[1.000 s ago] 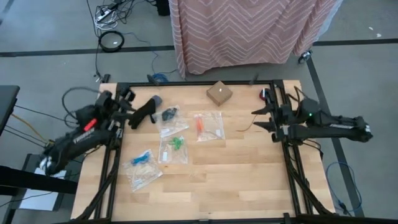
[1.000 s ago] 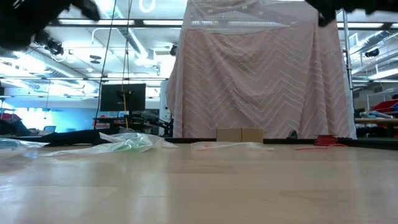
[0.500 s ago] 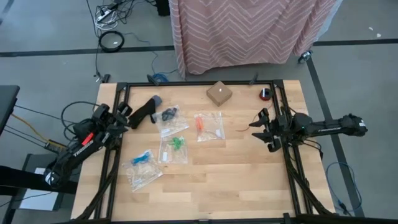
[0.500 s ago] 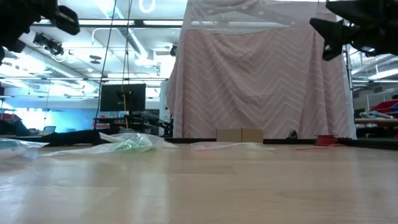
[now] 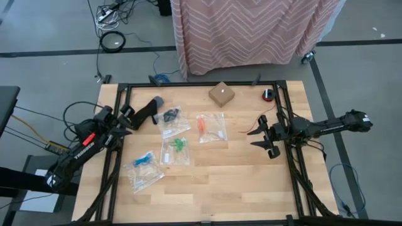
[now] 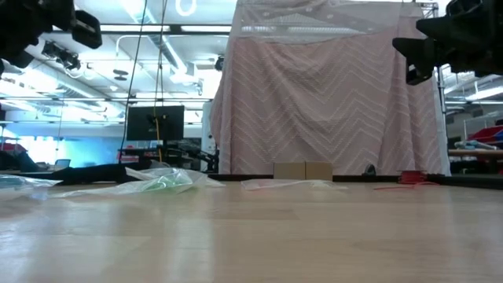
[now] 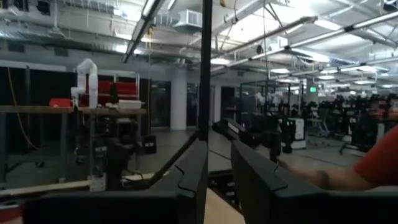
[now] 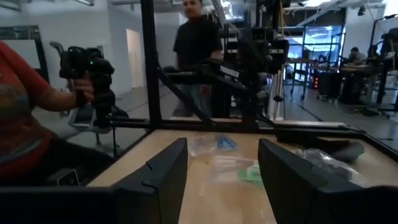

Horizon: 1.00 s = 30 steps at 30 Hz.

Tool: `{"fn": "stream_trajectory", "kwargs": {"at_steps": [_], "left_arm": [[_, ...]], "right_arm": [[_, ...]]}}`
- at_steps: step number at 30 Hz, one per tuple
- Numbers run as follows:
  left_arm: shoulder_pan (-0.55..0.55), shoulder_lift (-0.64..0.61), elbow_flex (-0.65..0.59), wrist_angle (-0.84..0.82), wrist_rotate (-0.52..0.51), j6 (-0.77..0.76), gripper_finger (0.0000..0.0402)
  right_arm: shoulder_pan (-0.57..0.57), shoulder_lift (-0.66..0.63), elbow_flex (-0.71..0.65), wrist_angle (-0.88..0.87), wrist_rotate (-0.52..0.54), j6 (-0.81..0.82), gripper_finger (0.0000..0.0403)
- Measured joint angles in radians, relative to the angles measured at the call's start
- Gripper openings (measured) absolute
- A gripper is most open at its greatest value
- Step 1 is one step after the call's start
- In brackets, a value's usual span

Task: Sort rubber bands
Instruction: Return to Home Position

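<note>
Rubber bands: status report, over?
Left gripper barely open, right gripper open, both empty, raised at the sides. Bands in four bags, one colour each. Box beyond, clear.

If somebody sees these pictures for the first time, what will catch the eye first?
Four clear zip bags lie left of the middle of the wooden table, each holding rubber bands of one colour: black, orange, green or blue. The left gripper and the right gripper hang near the table's left and right edges, away from the bags, the right one's fingers open. A pink zigzag cloth hangs beyond the far edge.
</note>
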Motion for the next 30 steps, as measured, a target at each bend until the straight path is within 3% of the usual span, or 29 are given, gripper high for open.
{"fn": "stream_trajectory", "kwargs": {"at_steps": [30], "left_arm": [[0.000,0.000,0.000,-0.010,0.035,0.002,0.0078]], "right_arm": [[0.000,0.000,0.000,0.003,-0.002,-0.001,0.0186]]}}
